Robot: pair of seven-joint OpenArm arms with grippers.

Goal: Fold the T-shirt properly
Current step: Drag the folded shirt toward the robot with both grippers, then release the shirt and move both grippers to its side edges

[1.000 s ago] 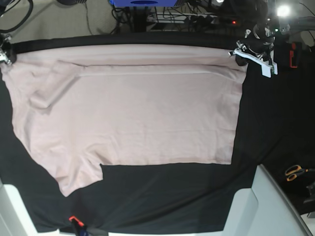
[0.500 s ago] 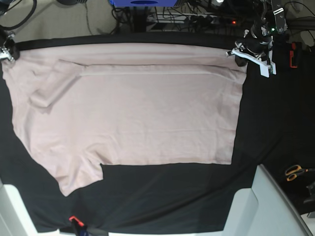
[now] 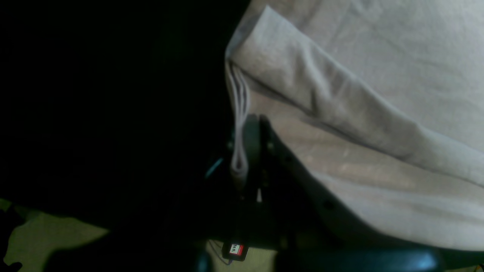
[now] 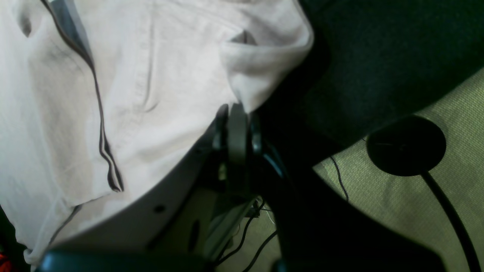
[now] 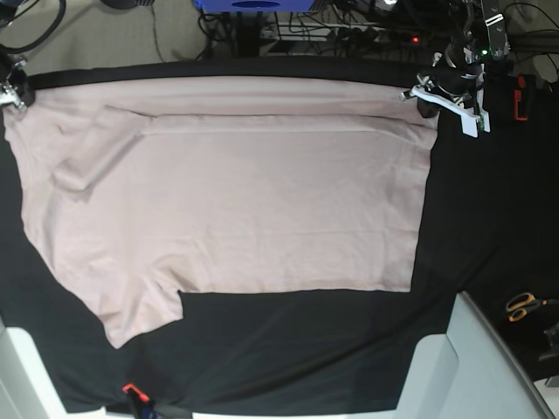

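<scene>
Looks like a robotics lab bench: black table cloth [image 5: 454,227] over the work surface, tangle of cables [image 5: 349,30] on the carpeted floor at 12 o'clock, orange-handled scissors [image 5: 524,305] lying at 4 o'clock.

The worktop [image 5: 306,367] wore a black cloth. The pink T-shirt [image 5: 244,201] lay spread flat on it, its far edge folded over.

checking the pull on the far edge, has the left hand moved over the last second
Yes, slightly. In the base view the left hand, shut on the T-shirt corner, has shifted a little toward the top of the picture, judged against the black table cloth.
</scene>
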